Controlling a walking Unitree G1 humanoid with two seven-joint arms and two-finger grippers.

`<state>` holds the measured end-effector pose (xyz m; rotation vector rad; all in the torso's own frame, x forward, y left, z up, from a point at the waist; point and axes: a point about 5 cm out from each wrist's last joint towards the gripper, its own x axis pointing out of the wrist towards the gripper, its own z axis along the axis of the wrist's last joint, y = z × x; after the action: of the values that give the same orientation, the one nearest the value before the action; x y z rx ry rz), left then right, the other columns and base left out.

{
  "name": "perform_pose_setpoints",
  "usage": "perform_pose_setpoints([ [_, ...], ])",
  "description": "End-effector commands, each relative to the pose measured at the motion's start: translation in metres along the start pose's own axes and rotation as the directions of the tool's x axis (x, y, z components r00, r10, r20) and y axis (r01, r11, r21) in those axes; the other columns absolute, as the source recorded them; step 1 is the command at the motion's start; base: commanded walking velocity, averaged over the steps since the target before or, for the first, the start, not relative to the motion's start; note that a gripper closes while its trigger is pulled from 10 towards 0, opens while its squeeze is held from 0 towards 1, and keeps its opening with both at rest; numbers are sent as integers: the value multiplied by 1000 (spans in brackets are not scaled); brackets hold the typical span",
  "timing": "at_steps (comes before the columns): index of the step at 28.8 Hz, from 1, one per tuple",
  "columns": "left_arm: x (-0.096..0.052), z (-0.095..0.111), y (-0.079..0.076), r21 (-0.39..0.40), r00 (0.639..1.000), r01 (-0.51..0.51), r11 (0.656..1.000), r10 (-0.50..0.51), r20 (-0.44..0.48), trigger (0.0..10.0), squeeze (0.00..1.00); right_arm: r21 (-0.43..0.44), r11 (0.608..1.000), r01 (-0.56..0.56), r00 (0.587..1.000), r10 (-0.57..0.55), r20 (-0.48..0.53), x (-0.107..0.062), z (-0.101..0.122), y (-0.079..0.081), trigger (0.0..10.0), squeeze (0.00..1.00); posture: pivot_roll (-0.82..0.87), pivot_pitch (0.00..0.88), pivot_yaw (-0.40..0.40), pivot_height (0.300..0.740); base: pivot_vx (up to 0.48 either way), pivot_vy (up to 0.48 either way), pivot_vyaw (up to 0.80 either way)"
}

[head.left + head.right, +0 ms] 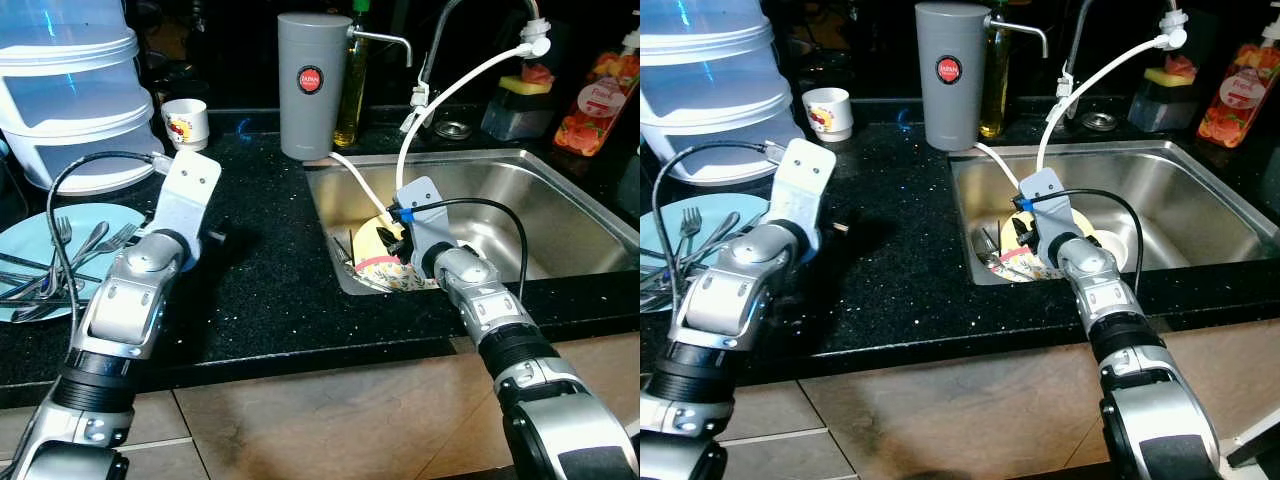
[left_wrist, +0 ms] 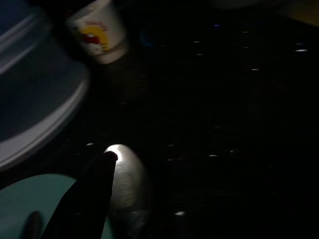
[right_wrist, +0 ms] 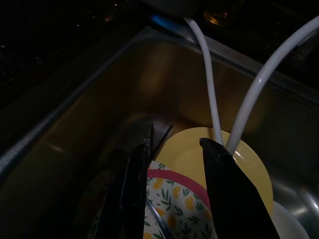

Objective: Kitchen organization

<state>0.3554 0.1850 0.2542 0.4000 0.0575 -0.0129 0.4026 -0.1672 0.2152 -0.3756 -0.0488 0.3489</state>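
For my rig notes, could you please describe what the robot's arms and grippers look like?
Both arms are silver metal with black ribbed joint collars. A black cable loops over the left arm and another over the right arm. Each wrist carries a pale grey plate. The right gripper has two long, glossy black fingers.

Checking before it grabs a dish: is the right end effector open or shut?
Open. The right end effector hangs in the sink, its two black fingers apart above the patterned plate.
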Motion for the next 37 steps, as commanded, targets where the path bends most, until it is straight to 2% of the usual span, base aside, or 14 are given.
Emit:
perform_pose_setpoints([
  [1,-1,2,22,20,991,-136,991,136,12,10000,0,3,1000,7,1000,-7,9,-1,3,-3,10000,0,82,84,14,740,0,0,0],
  [7,-8,-27,58,61,956,-264,962,270,-117,10000,0,7,1000,-2,1000,2,10,0,3,-2,10000,0,83,85,13,740,0,0,0],
  [18,-11,-45,69,11,940,-282,959,278,-199,10000,0,6,1000,-13,1000,13,6,1,2,0,10000,0,82,91,2,740,0,0,0],
  [20,-10,-46,67,-1,942,-276,961,271,-200,0,0,6,1000,-15,1000,15,6,1,3,0,10000,0,80,92,2,740,0,0,0],
  [25,-10,-49,66,-9,940,-275,961,267,-215,0,0,5,1000,-17,1000,17,5,1,2,0,10000,0,80,92,2,740,0,0,0],
  [26,-10,-52,67,-16,935,-276,961,265,-236,1804,0,6,1000,-17,1000,17,3,1,2,-1,10000,0,80,92,2,740,0,0,0],
  [29,-10,-55,67,-26,932,-276,961,260,-253,3176,0,6,1000,-17,1000,17,2,0,2,-1,10000,0,80,92,2,740,0,0,0],
  [30,-10,-57,68,-25,927,-280,960,263,-268,8235,0,7,1000,-16,1000,16,1,0,1,-1,10000,0,80,92,2,740,0,0,0],
  [31,-10,-58,70,-18,922,-286,958,270,-277,10000,0,8,1000,-16,1000,16,0,0,1,-1,10000,0,80,92,2,740,0,0,0],
  [33,-11,-61,73,-10,916,-296,955,281,-288,10000,0,10,1000,-16,1000,16,-1,0,0,-1,10000,0,80,92,2,740,0,0,0],
  [34,-11,-62,74,-12,915,-297,955,281,-289,8235,0,10,1000,-16,1000,16,-1,0,0,-1,10000,0,80,92,2,740,0,0,0],
  [35,-12,-62,75,-13,915,-298,955,282,-290,2314,0,10,1000,-17,1000,17,-1,0,0,-1,10000,0,80,92,2,740,0,0,0],
  [36,-12,-63,75,-16,916,-294,956,278,-289,0,0,10,1000,-17,1000,17,-1,0,0,-1,10000,0,80,92,2,740,0,0,0],
  [37,-11,-63,75,-21,917,-291,957,272,-290,0,0,10,1000,-17,1000,17,-1,0,1,-1,10000,0,80,96,3,740,0,0,0],
])
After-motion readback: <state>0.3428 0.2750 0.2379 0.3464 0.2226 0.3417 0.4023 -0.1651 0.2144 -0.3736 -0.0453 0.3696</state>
